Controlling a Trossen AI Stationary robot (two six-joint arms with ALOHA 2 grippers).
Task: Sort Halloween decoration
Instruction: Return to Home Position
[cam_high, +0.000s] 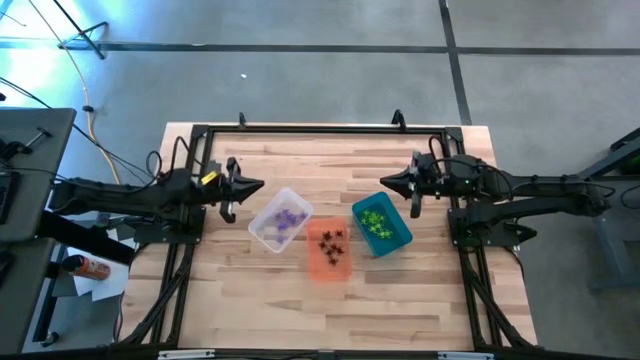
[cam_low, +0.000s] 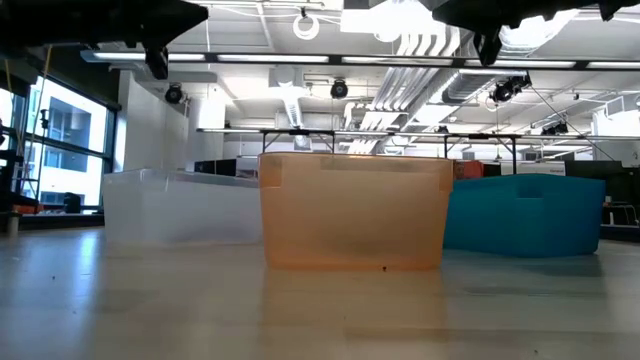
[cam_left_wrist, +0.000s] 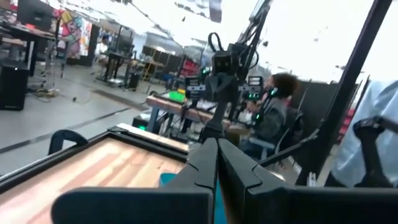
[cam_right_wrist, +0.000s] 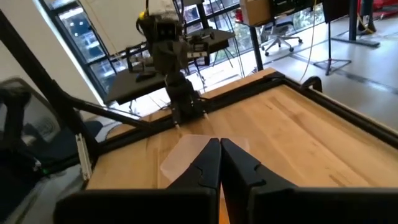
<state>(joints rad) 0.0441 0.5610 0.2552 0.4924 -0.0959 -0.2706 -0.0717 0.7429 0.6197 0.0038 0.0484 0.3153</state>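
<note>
Three bins stand side by side mid-table. The clear bin (cam_high: 280, 220) holds purple Halloween decoration pieces (cam_high: 291, 217), the orange bin (cam_high: 329, 249) holds black ones (cam_high: 331, 241), and the teal bin (cam_high: 381, 224) holds green ones (cam_high: 375, 221). My left gripper (cam_high: 262, 184) is shut with nothing in it, raised above the table just left of the clear bin. My right gripper (cam_high: 382, 181) is shut with nothing in it, raised just beyond the teal bin. In the wrist views the shut fingers (cam_left_wrist: 216, 163) (cam_right_wrist: 220, 158) meet with nothing between them.
A black frame (cam_high: 320, 128) runs around the table's far and side edges. Bare wood lies toward the near edge (cam_high: 330, 310) and beyond the bins. In the left wrist view a seated person (cam_left_wrist: 273, 115) shows in the room past the table.
</note>
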